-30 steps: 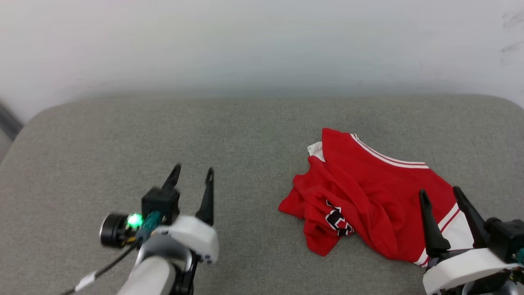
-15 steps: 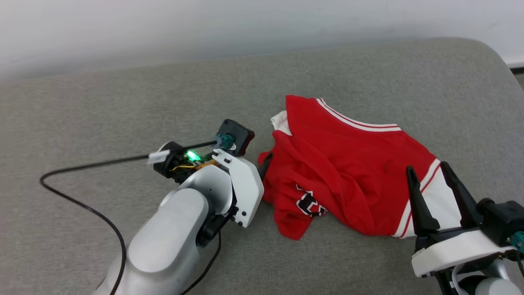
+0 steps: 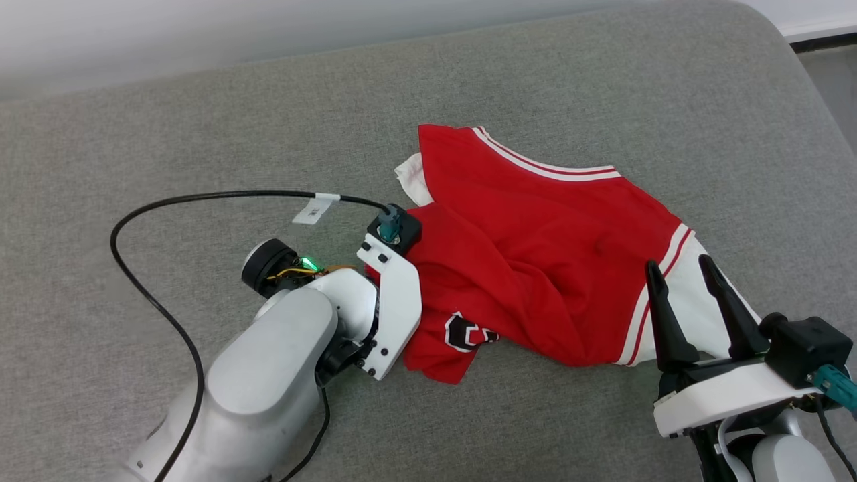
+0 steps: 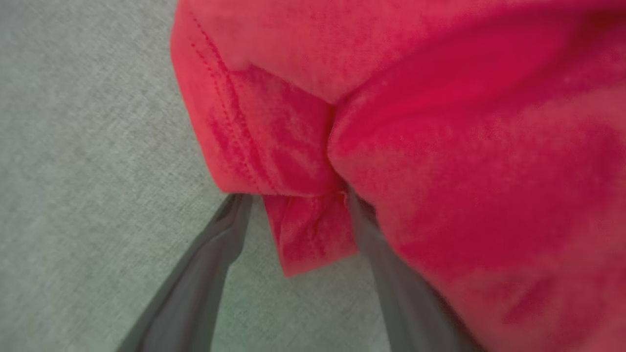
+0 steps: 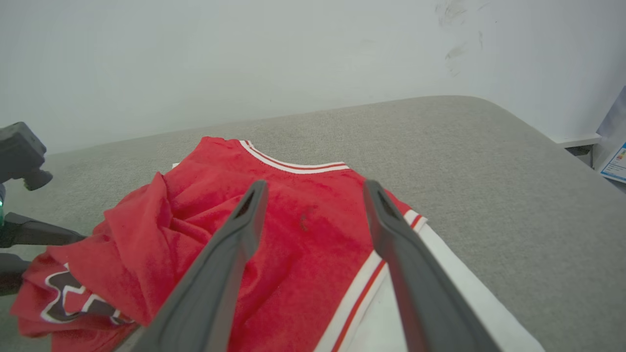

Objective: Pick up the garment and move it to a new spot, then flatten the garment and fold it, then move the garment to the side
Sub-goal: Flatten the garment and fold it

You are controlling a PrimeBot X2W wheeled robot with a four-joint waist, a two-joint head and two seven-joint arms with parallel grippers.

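The garment, a red shirt with white sleeves, lies crumpled on a grey cushion. Your left gripper has its jaws spread wide around a hem fold at the shirt's left edge; close only once the fold sits deep between them. Your right gripper hovers, jaws parted, over the white sleeve.

The garment is soft, matt red cloth, rumpled, with a stitched hem that shows in the left wrist view. The tabletop is covered in coarse grey woven cloth, also matt. The right claw and the left claw have smooth, dark, matt plastic fingers. The left forearm wears a smooth silver shell with a soft sheen. The cable is black and faintly glossy. The wall is matt white, scuffed in places.
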